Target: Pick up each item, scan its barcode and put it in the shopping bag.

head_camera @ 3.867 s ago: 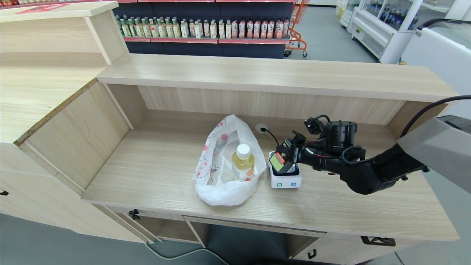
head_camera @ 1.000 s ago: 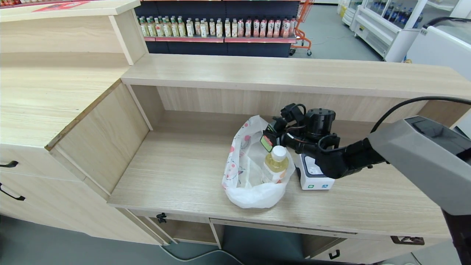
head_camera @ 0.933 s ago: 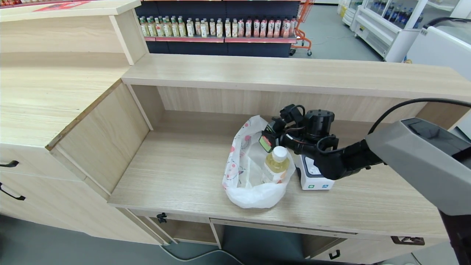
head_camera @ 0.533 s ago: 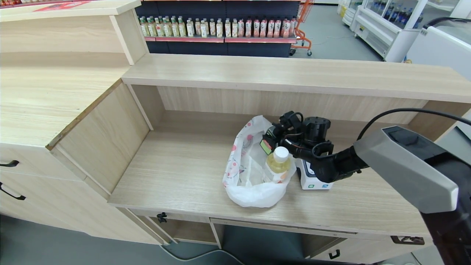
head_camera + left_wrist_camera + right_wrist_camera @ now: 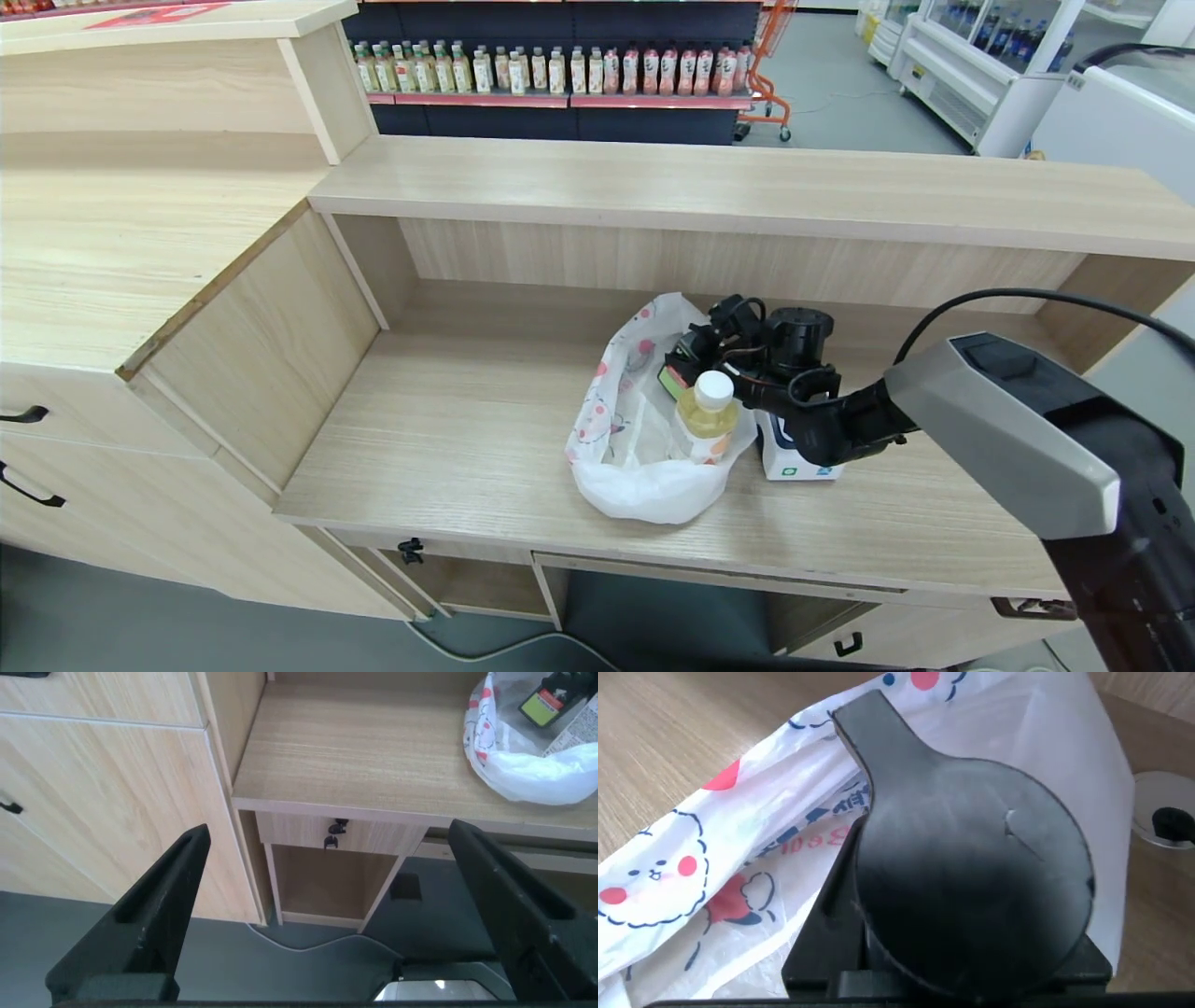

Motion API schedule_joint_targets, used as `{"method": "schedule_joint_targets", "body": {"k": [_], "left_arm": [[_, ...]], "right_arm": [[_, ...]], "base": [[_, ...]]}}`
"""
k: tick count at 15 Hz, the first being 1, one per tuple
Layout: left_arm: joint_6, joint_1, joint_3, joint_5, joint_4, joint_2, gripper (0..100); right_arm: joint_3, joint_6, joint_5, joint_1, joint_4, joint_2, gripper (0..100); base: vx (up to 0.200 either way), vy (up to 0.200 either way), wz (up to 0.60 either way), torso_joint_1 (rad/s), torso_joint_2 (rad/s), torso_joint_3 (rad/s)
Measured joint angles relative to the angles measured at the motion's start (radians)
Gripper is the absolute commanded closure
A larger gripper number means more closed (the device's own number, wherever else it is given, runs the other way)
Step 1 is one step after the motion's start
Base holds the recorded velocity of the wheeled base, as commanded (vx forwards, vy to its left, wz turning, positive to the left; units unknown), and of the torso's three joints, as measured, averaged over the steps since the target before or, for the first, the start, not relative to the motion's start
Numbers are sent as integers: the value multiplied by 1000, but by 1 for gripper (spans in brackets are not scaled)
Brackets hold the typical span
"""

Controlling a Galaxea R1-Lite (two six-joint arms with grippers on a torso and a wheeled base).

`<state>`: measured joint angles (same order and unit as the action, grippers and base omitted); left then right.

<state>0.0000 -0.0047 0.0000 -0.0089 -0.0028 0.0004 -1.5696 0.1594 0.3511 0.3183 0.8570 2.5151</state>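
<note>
A white shopping bag [image 5: 625, 467] with pink prints stands open on the wooden counter [image 5: 448, 439]. Inside it stands a bottle [image 5: 707, 420] of yellow drink with a white cap. My right gripper [image 5: 680, 366] hangs over the bag's far rim, just behind the bottle cap, shut on a black pump bottle with a green label [image 5: 668, 381]. To the bag's right sits a white scanner box [image 5: 794, 462], partly hidden by my right arm. My left gripper [image 5: 329, 835] is open and above counter height, in front of the counter's cupboard front. From there I see the bag [image 5: 523, 761] and the black pump bottle [image 5: 542, 706]. The bag's printed plastic [image 5: 682, 887] lies close below my right wrist.
A raised ledge [image 5: 728, 187] runs along the counter's back, and a wooden side panel [image 5: 261, 345] walls it on the left. A cable hole [image 5: 1162, 821] lies behind the bag. Drawer fronts [image 5: 103, 793] stand near my left gripper. Bare counter lies left of the bag.
The head camera shifted early on. My right gripper carried the black pump bottle from above the scanner leftward to the bag's mouth, then sank slightly in the last second.
</note>
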Motion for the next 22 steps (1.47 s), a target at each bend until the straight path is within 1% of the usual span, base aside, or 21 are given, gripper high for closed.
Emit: {"method": "schedule_joint_targets", "body": {"k": [4,6,7,11,14,16,19,21,22], "left_arm": [[0,0,0,0,0,0,0],[0,0,0,0,0,0,0],[0,0,0,0,0,0,0],[0,0,0,0,0,0,0],[0,0,0,0,0,0,0],[0,0,0,0,0,0,0],[0,0,0,0,0,0,0],[0,0,0,0,0,0,0],[0,0,0,0,0,0,0]], "right_arm": [[0,11,64,-8,1,15,100],[-1,32,69,-10,1,21,100],[-1,38,71,-12,2,23,0],[0,32,74,-24,0,-8,0],[11,20,123,-27,0,-79,0],[40,-7,136,-27,-4,-145,0],[116,-40,137,-25,-16,-271,0],[198,-46,120,-43,-41,-387,0],[253,-47,100,-59,-75,-465,0]], "base": [[0,0,0,0,0,0],[0,0,0,0,0,0],[0,0,0,0,0,0],[0,0,0,0,0,0],[0,0,0,0,0,0],[0,0,0,0,0,0],[0,0,0,0,0,0],[0,0,0,0,0,0],[0,0,0,0,0,0]]}}
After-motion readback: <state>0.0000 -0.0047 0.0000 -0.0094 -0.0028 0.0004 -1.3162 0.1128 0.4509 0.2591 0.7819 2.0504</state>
